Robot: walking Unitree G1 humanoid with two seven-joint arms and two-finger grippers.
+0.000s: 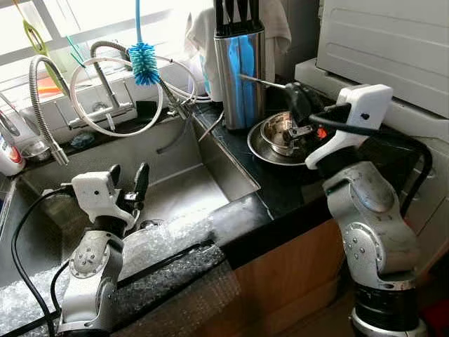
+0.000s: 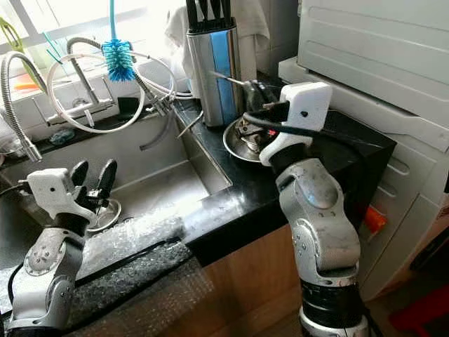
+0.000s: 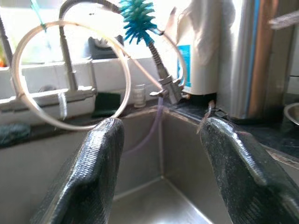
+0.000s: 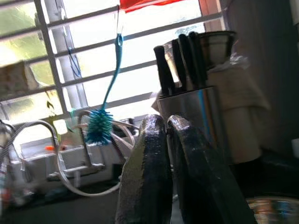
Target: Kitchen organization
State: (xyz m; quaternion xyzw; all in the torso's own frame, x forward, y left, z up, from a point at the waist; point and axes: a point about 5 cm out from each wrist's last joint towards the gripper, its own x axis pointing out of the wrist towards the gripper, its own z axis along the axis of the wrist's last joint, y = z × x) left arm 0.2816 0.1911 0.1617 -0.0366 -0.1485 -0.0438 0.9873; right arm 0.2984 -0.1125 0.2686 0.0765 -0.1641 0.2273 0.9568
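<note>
My right gripper (image 1: 290, 90) hangs over a stack of steel bowls (image 1: 279, 132) on a steel plate (image 1: 261, 149), on the black counter (image 1: 280, 193) beside the steel knife block (image 1: 240, 70). Its fingers (image 4: 154, 154) are pressed shut. A thin metal utensil (image 1: 261, 81) sticks out from their tips toward the knife block. My left gripper (image 1: 128, 170) is open with nothing in it, over the steel sink (image 1: 179, 186), its fingers (image 3: 93, 172) pointing at the sink's back wall.
A blue bottle brush (image 1: 144, 62) hangs by the window over the taps and coiled hoses (image 1: 105, 84). Bubble wrap (image 1: 168, 260) covers the sink's front edge. A white appliance (image 1: 386, 42) stands at the right. A white cloth (image 1: 203, 31) hangs behind the knife block.
</note>
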